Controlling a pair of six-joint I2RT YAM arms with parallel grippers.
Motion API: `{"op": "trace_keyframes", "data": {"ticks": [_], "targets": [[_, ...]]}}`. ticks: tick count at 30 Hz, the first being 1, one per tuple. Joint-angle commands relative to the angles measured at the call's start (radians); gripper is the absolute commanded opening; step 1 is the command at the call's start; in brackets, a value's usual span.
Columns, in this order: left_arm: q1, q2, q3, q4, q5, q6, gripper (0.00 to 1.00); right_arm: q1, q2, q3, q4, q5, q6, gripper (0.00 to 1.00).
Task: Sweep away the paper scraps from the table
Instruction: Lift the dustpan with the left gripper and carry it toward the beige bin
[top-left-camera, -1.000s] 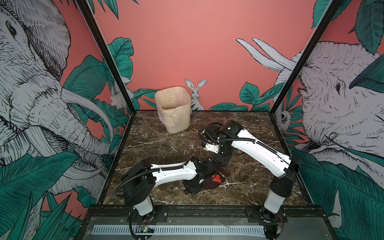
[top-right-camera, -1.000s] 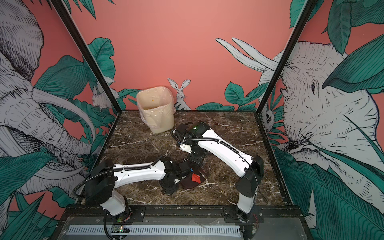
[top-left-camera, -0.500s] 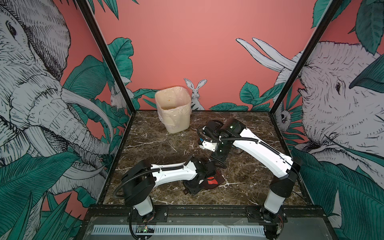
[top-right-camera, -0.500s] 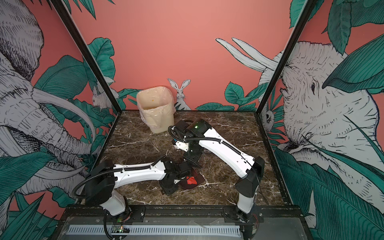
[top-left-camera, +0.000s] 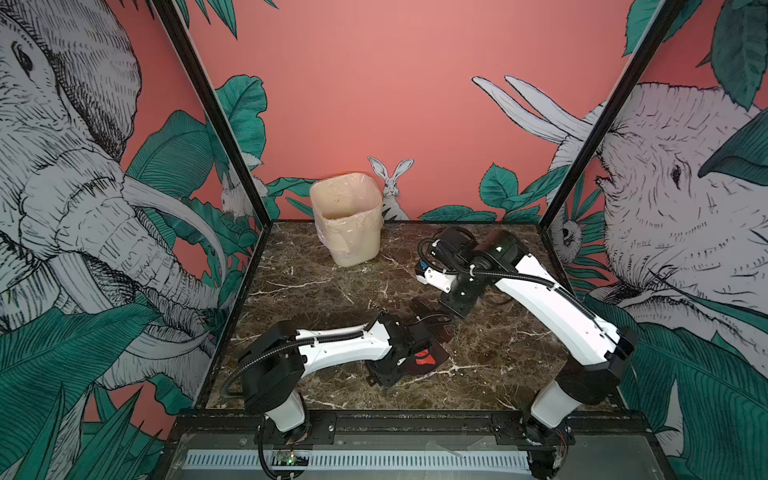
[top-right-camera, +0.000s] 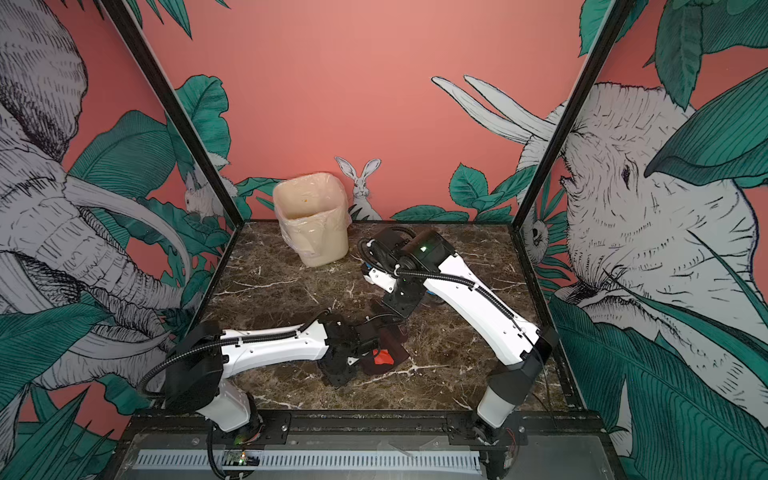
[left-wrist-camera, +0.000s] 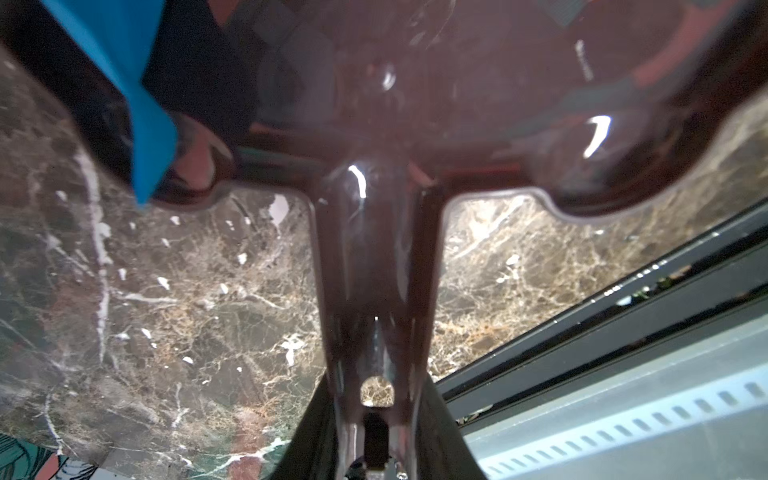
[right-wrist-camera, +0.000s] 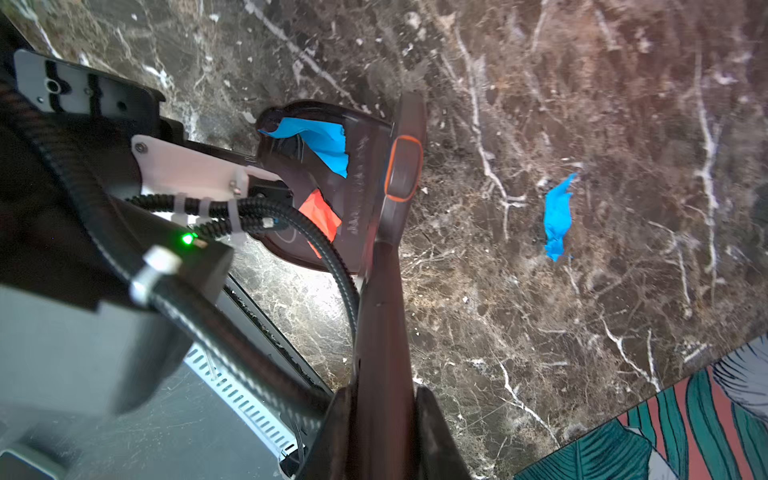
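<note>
Near the front edge of the desk (top-left-camera: 332, 291), the left hand (top-left-camera: 395, 359) is gripping narrowly the handle of the dark dustpan (left-wrist-camera: 374, 257) and is keeping it low over the marble. A red scrap (top-left-camera: 424, 357) and a blue scrap (right-wrist-camera: 324, 141) are lying inside the pan, so part of the paper scraps is already collected. The right hand (top-left-camera: 459, 301) is closing tightly on the handle of the brush (right-wrist-camera: 401, 166). Compared with a second ago, this hand is drawing back: then the brush was working right at the mouth of the pan, and now it is standing a little away from it, higher up, while the pan is staying where it was. I am judging that one sweeping stroke is finished and the brush is going for the next piece. In the right wrist view a loose blue scrap (right-wrist-camera: 557, 216) is lying on the bare desk, well apart from the pan, beyond the brush head. The cream bin (top-left-camera: 349, 220) is waiting at the back, so the emptying is not yet done.
</note>
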Motion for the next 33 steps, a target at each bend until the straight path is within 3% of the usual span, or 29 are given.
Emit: {"op": "trace_keyframes", "data": {"ticks": [1,16,25,33], "targets": [[0.006,-0.072,0.013,-0.019,-0.040,-0.027,0.00,-0.036,-0.075,-0.017,-0.013,0.001,0.013,0.00],[0.062,-0.278,-0.001,-0.139,-0.111,-0.077,0.00,-0.156,-0.264,-0.277,0.125,-0.041,0.063,0.00],[0.252,-0.476,0.052,-0.272,-0.097,-0.062,0.00,-0.190,-0.290,-0.363,0.205,-0.152,0.069,0.00],[0.420,-0.552,0.128,-0.373,-0.097,-0.029,0.00,-0.200,-0.286,-0.363,0.220,-0.194,0.051,0.00]]}}
